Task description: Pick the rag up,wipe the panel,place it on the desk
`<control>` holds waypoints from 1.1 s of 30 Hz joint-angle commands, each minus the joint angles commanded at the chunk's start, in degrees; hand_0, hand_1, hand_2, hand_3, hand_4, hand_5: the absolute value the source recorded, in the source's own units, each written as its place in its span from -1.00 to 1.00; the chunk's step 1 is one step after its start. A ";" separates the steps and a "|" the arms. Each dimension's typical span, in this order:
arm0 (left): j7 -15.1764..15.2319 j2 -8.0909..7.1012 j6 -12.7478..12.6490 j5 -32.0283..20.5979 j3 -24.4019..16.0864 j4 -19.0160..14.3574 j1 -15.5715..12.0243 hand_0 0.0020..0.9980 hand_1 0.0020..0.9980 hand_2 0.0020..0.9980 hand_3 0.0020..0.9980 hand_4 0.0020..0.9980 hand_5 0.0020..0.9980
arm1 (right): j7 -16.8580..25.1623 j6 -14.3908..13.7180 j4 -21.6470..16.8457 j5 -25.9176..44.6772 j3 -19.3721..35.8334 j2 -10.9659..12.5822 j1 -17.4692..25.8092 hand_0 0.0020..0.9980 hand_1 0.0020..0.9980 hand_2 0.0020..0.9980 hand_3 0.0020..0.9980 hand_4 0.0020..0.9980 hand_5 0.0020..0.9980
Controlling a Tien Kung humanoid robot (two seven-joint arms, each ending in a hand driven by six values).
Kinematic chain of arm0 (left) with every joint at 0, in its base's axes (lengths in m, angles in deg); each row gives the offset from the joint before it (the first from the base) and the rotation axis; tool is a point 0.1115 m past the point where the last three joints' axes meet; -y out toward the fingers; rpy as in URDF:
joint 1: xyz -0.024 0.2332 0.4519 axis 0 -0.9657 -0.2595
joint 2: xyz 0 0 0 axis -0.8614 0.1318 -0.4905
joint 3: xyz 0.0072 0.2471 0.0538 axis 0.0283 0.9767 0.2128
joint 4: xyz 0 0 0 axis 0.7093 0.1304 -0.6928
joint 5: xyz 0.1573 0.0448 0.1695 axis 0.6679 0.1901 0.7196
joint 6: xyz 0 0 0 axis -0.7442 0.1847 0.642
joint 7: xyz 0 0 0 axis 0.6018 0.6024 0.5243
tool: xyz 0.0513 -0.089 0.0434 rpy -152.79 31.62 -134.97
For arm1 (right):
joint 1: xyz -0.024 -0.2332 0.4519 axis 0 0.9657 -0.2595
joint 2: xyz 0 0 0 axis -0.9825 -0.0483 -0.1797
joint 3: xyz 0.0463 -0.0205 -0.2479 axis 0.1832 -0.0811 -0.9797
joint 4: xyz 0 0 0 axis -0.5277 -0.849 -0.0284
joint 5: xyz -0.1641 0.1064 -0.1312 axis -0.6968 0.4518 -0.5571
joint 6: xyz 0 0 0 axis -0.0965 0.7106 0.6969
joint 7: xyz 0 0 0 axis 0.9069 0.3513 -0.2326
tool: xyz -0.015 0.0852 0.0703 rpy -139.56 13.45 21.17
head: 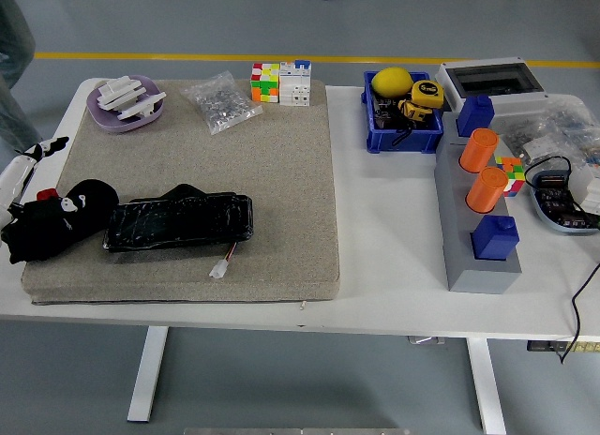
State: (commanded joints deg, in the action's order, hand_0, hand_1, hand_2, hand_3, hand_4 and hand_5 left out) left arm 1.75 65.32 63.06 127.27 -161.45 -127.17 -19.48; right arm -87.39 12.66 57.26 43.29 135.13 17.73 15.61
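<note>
A black rag (58, 227) lies bunched on the left end of the grey mat (281, 172), touching the left end of the black panel (178, 221). The panel lies flat, wrapped in shiny plastic, with a small white connector (221, 269) on a lead at its front. My left hand (28, 177) comes in at the left edge, white with dark tips. It sits on the rag's top left, with fingers spread and one finger pointing up and right. The right arm is out of view.
On the mat's far edge are a purple dish of white parts (126, 101), a bag of small parts (221, 101) and cubes (279, 82). To the right stand a blue bin (403, 116), a grey block with orange cylinders (480, 201) and cables (562, 196). A person's trouser leg shows top left.
</note>
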 joint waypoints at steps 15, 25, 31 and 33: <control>2.57 -0.67 -2.38 2.94 2.86 10.12 3.87 0.84 0.81 0.74 0.65 0.73 -0.59 | 0.07 0.09 0.00 -0.25 -0.45 0.31 -0.13 0.07 0.21 0.31 0.16 1.00 -0.05; 2.61 -0.40 -4.63 3.62 3.97 12.76 4.73 -0.02 0.16 0.36 0.14 -0.03 -0.96 | 0.62 0.43 0.00 -3.18 1.90 0.40 -0.16 0.06 0.21 0.31 0.16 1.00 -0.05; 1.90 -0.32 -4.98 4.05 4.41 12.79 4.53 -0.34 -0.19 0.16 -0.02 -0.72 -1.00 | 0.73 0.46 0.00 -2.89 1.60 0.41 -0.10 0.07 0.21 0.31 0.16 1.00 -0.05; 1.74 -0.26 -5.14 3.96 4.54 12.70 4.43 -0.34 -0.19 0.16 -0.02 -0.72 -1.00 | 0.78 0.43 0.00 -2.85 1.71 0.37 -0.08 0.07 0.21 0.31 0.16 1.00 -0.05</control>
State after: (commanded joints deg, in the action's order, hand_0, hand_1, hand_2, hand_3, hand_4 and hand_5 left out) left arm 3.48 65.06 57.93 131.23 -156.91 -114.47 -15.05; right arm -86.61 13.10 57.26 40.44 136.84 18.09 15.53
